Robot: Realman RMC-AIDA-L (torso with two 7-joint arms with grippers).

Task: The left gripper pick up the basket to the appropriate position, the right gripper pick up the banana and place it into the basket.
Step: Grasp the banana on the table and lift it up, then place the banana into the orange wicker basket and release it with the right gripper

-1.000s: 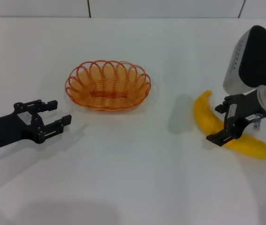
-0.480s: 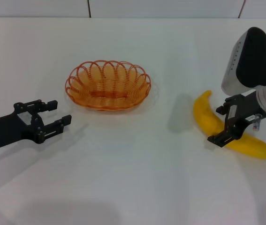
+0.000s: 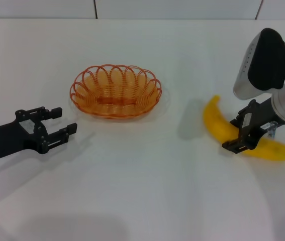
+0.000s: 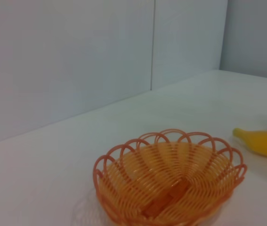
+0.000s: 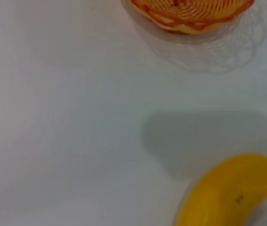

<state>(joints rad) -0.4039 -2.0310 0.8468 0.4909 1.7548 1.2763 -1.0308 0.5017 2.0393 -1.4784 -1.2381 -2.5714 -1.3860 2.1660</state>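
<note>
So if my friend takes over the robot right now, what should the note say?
Left claw: open, hovering low over the table on the robot's left, just short of the basket, touching nothing.
Right claw: closing on the banana around its middle. One end looks a bit raised, with a shadow under it, but the lift hasn't started yet.
Basket: empty, sitting on the white table, not picked up.
Done: the right claw is in place around the banana.
Left to do: right claw finishes its grip on the banana, then carries it over to the basket and sets it inside.
</note>
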